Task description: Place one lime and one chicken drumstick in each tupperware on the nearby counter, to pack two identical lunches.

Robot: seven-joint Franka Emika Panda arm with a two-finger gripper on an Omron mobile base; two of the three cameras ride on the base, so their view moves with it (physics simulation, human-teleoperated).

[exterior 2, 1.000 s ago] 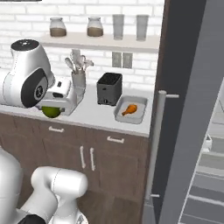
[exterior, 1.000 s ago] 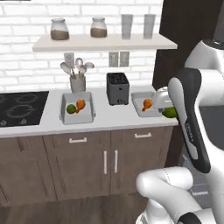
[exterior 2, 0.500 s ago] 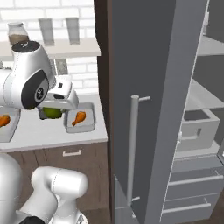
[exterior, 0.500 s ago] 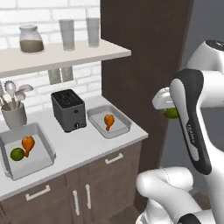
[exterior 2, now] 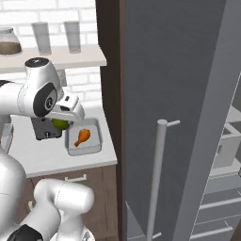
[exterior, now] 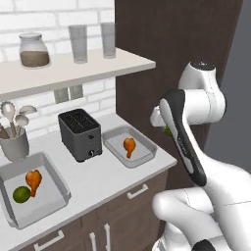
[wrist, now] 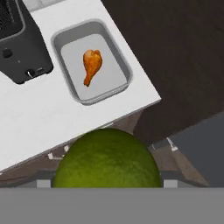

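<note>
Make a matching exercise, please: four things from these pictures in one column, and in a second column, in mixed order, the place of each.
Things:
1. toaster
2. jar
3. lime in the gripper
4. spoons

Places:
a. on the wall shelf
b. in a grey cup on the counter
c. between the two containers
d. in the air, off the counter's edge

Pairs: 1-c, 2-a, 3-d, 4-b

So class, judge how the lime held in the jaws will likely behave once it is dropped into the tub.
The lime looks round and smooth, so it will probably roll. The tupperware has raised walls, likely stopping it beside the drumstick.
</note>
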